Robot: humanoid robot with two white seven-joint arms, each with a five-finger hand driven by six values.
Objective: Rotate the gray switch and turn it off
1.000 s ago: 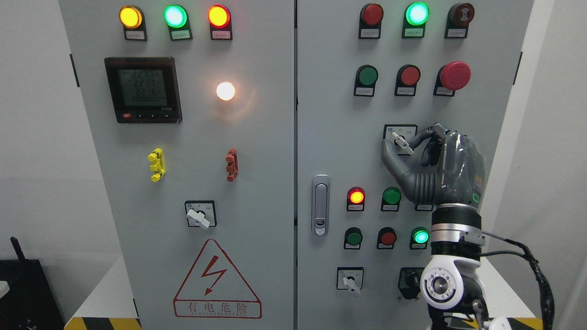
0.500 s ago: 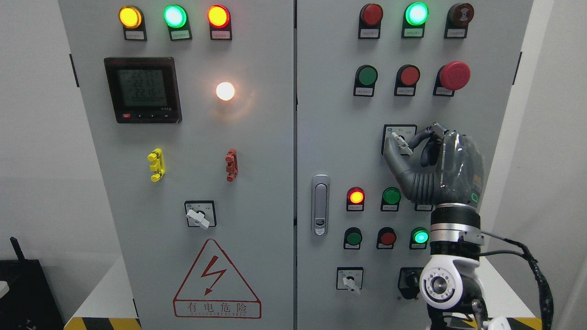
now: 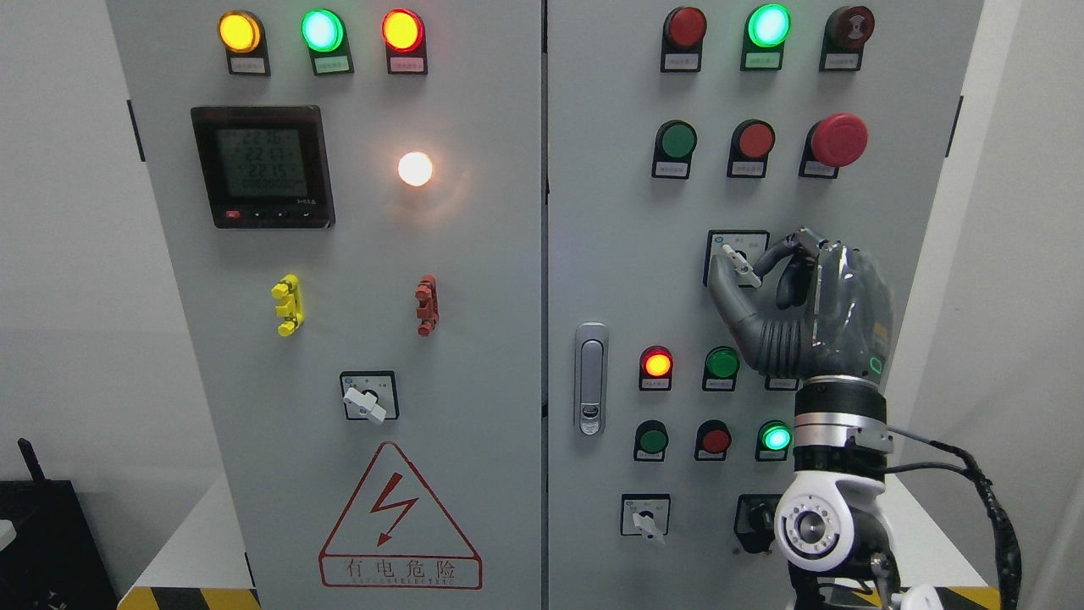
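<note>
the gray switch (image 3: 742,268) sits on the right door of the cabinet (image 3: 610,254), mid-height, below the red mushroom button (image 3: 838,140) and above the lit red lamp (image 3: 657,364). the right robot hand (image 3: 796,305) is clamped on it: thumb on the lower-left side of the lever, a fingertip (image 3: 766,254) on the upper-right side, the other fingers curled behind. compared with a second ago the lever has been turned a little and the thumb has been shifted up and slightly right; over the last half second almost nothing has been changed, so the twist looks paused or near its stop. the lever is seen tilted, pointing up-left toward the blue mark on its plate. whether the off detent has been reached cannot be told from the plate, its print being too small. no lamp state has been altered: the green lamp (image 3: 775,438) lower down is lit as before. the task is judged part-done; more rotation is probably needed. the left robot hand is not seen.
</note>
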